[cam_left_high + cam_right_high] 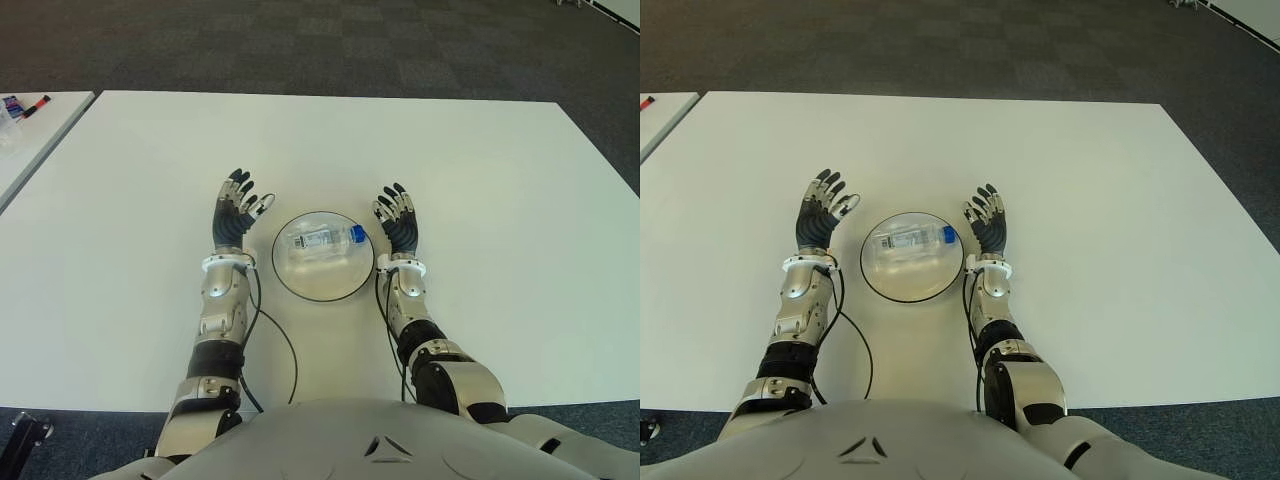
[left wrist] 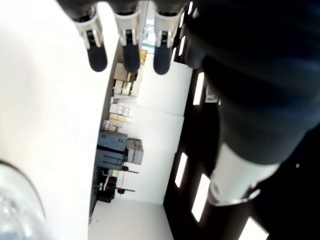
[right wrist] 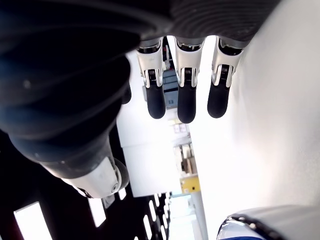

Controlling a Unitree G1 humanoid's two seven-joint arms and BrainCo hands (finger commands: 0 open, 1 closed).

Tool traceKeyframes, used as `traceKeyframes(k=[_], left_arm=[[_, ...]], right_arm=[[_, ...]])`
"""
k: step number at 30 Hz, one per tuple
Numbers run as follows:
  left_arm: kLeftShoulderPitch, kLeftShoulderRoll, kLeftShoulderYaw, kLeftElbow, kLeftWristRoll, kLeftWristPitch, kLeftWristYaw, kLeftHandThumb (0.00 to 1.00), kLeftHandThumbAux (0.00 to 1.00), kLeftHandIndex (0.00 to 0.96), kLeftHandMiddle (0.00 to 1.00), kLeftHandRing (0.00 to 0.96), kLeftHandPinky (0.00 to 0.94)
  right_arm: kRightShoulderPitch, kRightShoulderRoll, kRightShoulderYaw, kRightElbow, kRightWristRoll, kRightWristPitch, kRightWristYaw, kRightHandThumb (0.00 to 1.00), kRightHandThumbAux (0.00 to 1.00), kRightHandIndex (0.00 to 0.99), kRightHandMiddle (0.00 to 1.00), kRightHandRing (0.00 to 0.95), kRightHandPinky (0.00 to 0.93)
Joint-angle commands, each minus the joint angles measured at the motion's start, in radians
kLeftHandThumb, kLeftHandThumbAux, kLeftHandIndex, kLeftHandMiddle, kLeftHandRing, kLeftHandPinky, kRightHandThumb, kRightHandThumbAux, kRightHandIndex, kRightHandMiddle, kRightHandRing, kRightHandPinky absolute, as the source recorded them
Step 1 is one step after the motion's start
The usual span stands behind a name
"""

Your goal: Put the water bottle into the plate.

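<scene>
The water bottle (image 1: 322,239) lies inside the plate (image 1: 300,283); the left hand (image 1: 236,216) and right hand (image 1: 399,220) flank its rim, released, on the bare white table (image 1: 500,180).

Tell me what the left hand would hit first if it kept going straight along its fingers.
Probably nothing: the left hand points away from the robot over bare table, passing the plate and water bottle on its right.

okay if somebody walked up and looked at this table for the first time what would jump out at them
Most likely the round plate in the middle of the white table, with a clear water bottle lying on its side in it, blue cap toward the robot's right. Next, the two robot hands flanking it: the left hand and the right hand, both open and holding nothing.
</scene>
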Motion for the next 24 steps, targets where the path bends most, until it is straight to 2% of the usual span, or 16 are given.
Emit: traceKeyframes(k=[1,6,10,19,24], left_arm=[[0.054,-0.023,-0.023,-0.032,0.025,0.045,0.025,0.042,0.859,0.142,0.152,0.147,0.180],[0.094,-0.028,-0.042,-0.066,0.033,0.083,0.026,0.026,0.852,0.137,0.140,0.136,0.164],[0.112,-0.026,-0.057,-0.099,0.035,0.141,0.030,0.020,0.850,0.131,0.129,0.125,0.156],[0.140,-0.035,-0.072,-0.144,0.035,0.194,0.042,0.013,0.848,0.118,0.114,0.110,0.143],[0.154,-0.047,-0.077,-0.177,0.019,0.265,0.058,0.013,0.843,0.097,0.097,0.095,0.134]], right_arm=[[0.069,0.027,0.000,0.034,-0.003,0.049,-0.011,0.048,0.763,0.121,0.182,0.191,0.219],[0.073,0.028,0.004,0.028,-0.008,0.050,-0.014,0.042,0.726,0.113,0.156,0.165,0.194],[0.076,0.030,0.006,0.020,-0.014,0.055,-0.018,0.040,0.712,0.103,0.135,0.145,0.180],[0.084,0.033,0.007,0.006,-0.016,0.048,-0.010,0.033,0.701,0.085,0.103,0.110,0.154],[0.087,0.032,0.012,0.002,-0.021,0.041,-0.013,0.027,0.704,0.080,0.096,0.101,0.146]])
